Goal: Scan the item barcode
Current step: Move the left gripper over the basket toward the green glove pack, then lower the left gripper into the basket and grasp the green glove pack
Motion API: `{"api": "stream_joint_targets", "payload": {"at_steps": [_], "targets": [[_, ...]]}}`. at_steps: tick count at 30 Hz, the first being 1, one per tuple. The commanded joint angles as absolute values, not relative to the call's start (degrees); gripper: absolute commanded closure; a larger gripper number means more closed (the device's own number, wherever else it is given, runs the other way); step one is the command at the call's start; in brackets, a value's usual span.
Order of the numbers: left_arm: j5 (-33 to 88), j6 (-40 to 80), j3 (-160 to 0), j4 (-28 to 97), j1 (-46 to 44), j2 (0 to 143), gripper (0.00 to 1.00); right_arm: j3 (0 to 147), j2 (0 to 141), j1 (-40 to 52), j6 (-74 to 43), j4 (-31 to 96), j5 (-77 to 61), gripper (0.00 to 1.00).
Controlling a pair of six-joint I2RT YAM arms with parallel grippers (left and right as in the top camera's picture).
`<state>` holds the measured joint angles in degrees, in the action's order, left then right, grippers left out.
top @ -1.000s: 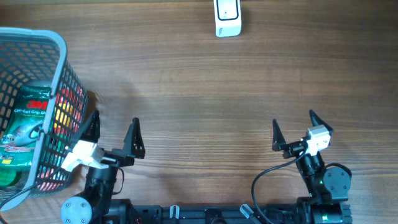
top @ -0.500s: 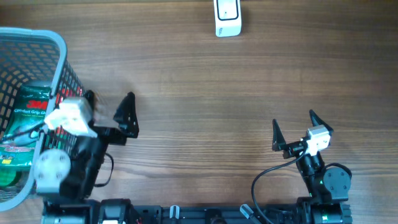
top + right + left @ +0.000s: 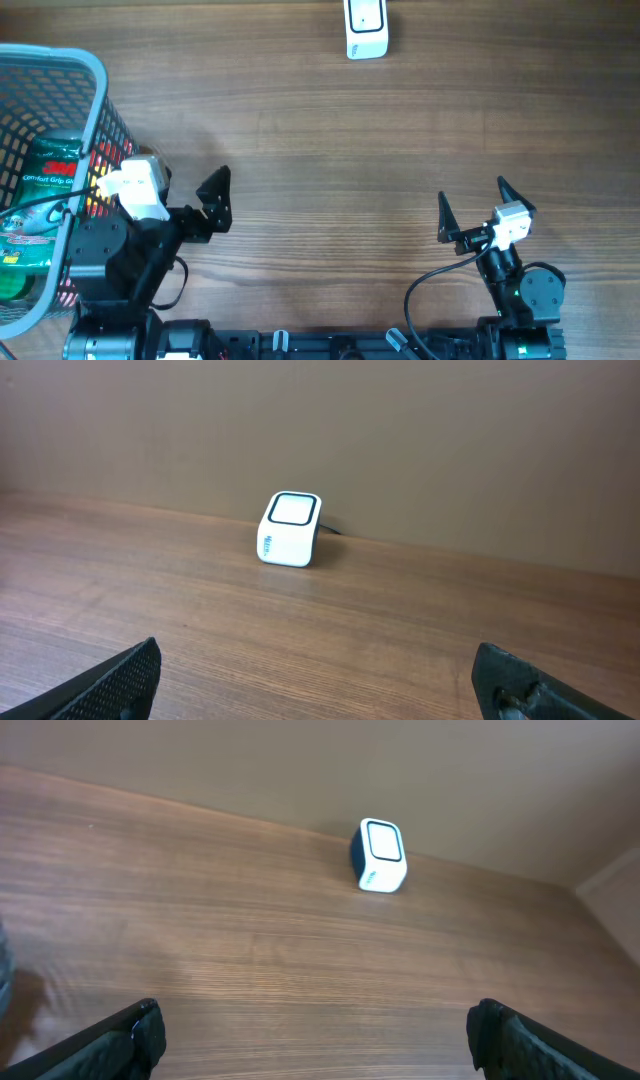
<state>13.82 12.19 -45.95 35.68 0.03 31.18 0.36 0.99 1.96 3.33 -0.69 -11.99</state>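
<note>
Holding a green package (image 3: 45, 172): grey basket (image 3: 55, 57).

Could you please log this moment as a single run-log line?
stage: pre-pick | left gripper: open, empty, by basket | right gripper: open, empty | green package: in basket | scanner: far side, untouched

The overhead view looks straight down on the table (image 3: 350, 150). Both wrist views sit low, facing forward across it; all three share the scanner (image 3: 366, 28) at the far edge.
</note>
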Motion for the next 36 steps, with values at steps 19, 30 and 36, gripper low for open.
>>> {"api": "stream_joint_targets", "payload": {"at_steps": [19,30,36], "targets": [[-21.7,17.6,-84.1,52.3,-0.1,57.5,0.0,0.3,0.5,2.2,4.1,-1.0,-12.9,0.0],[-20.7,28.4,-84.5,60.9,17.7,63.4,0.0,0.3,0.5,2.2,4.1,-1.0,-12.9,0.0],[-10.2,32.5,-84.5,64.0,29.8,70.5,0.0,0.3,0.5,2.2,4.1,-1.0,-12.9,0.0]]}}
